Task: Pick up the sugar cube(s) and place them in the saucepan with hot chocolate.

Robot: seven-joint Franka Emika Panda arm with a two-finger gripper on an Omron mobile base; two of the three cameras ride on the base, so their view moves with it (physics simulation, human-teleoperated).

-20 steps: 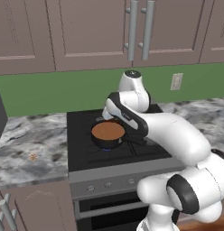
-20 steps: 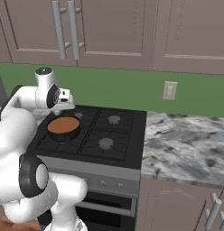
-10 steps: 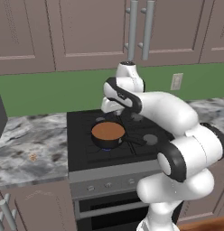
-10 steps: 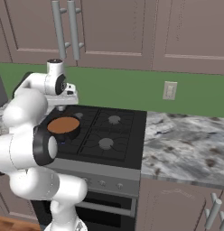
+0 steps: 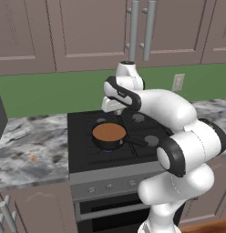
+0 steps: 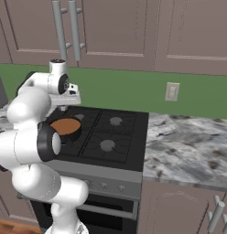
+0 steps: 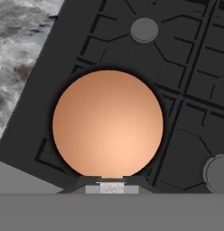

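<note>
Hand view looks straight down on the saucepan point(image 7: 108, 122), whose flat orange-brown surface sits round and unbroken inside a thin black rim, on the dark stove point(image 7: 186, 90) with its grates and two grey burner caps nearby. At the bottom of that view the tool point(image 7: 112, 186) has its dark tips drawn together, pinched on a small pale block, the sugar cube point(image 7: 112, 187), held above the near edge of the pan. From the left base view the saucepan point(image 5: 109, 134) rests on the front left burner with its black handle pointing toward the right, and the white arm bends over the back of the stove so that the tool point(image 5: 113, 108) hangs above and just behind the pan; the fingers themselves are too small there to read. On the marbled tabletop point(image 5: 28, 145) left of the stove lies a tiny tan speck point(image 5: 33, 159), well apart from the pan. The right base view shows the saucepan point(image 6: 66, 127) partly behind the arm's elbow, below the hand.
</note>
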